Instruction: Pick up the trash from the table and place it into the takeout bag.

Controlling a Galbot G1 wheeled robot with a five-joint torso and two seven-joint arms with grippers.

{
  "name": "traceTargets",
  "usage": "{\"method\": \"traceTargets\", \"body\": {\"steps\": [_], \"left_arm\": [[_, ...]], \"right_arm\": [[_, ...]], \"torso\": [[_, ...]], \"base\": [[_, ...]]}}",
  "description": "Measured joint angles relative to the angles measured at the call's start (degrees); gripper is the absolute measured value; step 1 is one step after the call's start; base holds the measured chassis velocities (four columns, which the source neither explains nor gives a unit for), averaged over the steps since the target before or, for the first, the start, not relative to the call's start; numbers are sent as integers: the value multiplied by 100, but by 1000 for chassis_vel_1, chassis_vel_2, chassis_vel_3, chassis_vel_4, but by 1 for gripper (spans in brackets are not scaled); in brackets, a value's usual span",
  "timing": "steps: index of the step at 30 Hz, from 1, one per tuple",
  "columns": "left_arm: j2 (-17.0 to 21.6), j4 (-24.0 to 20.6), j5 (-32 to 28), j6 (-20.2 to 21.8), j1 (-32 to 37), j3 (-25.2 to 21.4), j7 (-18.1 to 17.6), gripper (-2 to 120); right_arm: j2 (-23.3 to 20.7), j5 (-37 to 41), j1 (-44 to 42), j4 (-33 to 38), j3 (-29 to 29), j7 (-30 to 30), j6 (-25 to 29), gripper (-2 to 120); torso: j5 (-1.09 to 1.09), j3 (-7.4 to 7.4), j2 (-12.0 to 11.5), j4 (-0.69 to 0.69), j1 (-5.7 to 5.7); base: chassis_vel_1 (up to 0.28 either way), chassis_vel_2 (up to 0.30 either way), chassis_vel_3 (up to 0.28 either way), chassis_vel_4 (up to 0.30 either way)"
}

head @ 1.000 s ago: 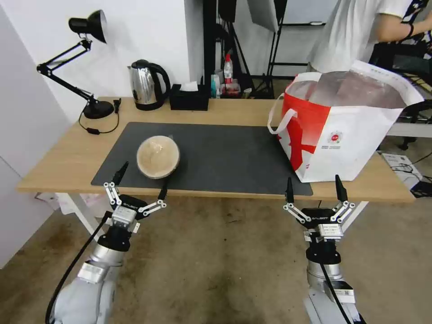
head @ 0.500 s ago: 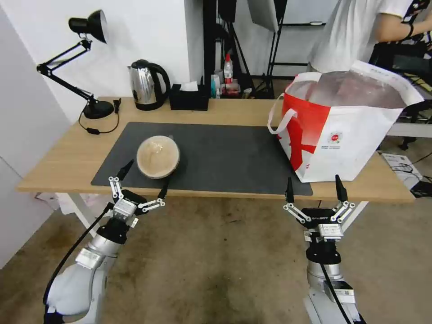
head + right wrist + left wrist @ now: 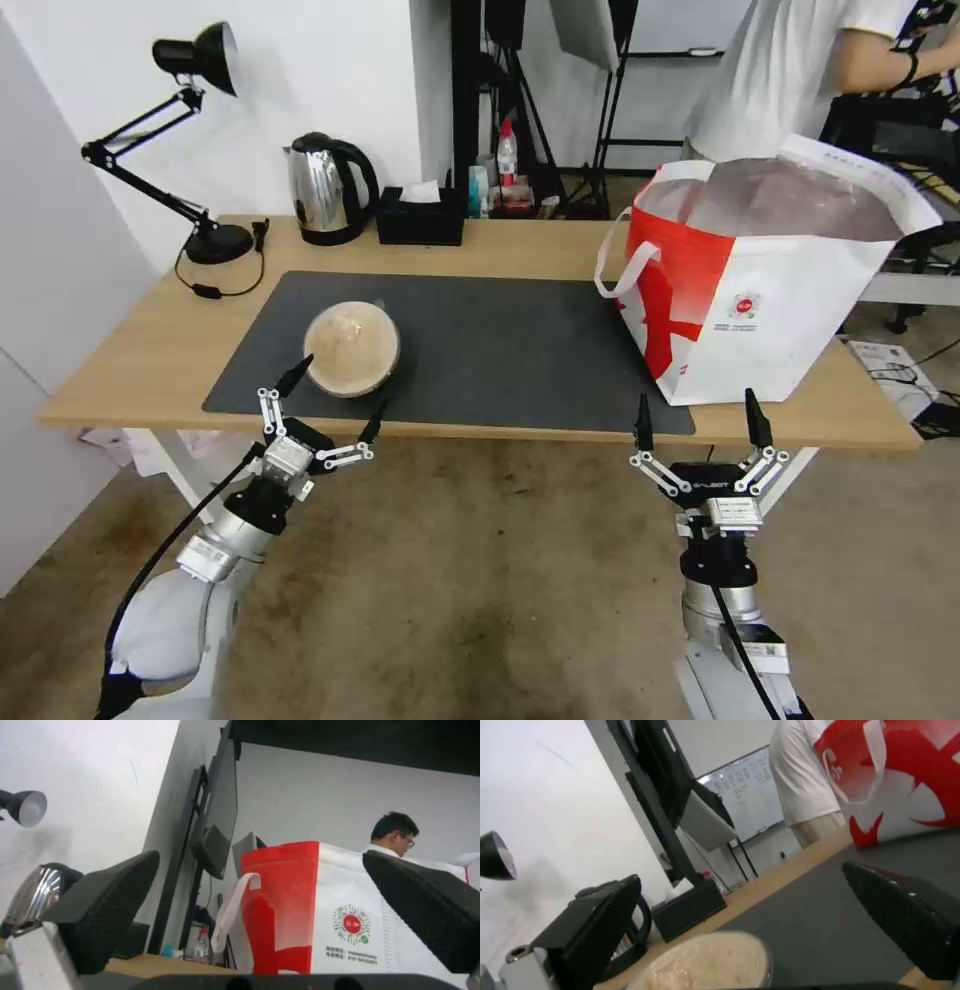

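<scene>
A round clear-lidded bowl of tan food, the trash in sight, sits on the dark mat of the light-wood table, left of centre. My left gripper is open just in front of the bowl at the table's front edge, its fingers spread to either side of the bowl's near rim; the left wrist view has the bowl low between the fingers. The takeout bag stands open at the table's right end. My right gripper hangs open above the height of the table top, in front of the bag.
A black desk lamp, a steel kettle and a black tissue box line the table's back edge. A person in a white shirt stands behind the bag. Bare floor lies below the arms.
My left gripper has moved down and to the right toward the bowl, its fingers now at the bowl's near rim. The right arm, bowl and bag have stayed put.
</scene>
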Motion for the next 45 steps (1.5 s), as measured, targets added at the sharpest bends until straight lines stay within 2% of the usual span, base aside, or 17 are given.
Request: {"method": "traceTargets", "body": {"steps": [10, 29, 34, 45], "left_arm": [[181, 39, 101, 284, -73, -131, -54, 100], [174, 81, 423, 413, -152, -85, -255, 100], [187, 123, 556, 542, -183, -32, -390, 100], [348, 354, 656, 605, -363, 183, -442, 100]], "right_arm": [[0, 0, 0, 0, 0, 0, 0, 100], [0, 0, 0, 0, 0, 0, 0, 100], [0, 0, 0, 0, 0, 0, 0, 100], [0, 0, 0, 0, 0, 0, 0, 100]], "torso": [[0, 0, 0, 0, 0], [0, 0, 0, 0, 0], [0, 0, 0, 0, 0], [0, 0, 0, 0, 0]], "base": [[0, 0, 0, 0], [0, 0, 0, 0], [0, 0, 0, 0], [0, 0, 0, 0]]}}
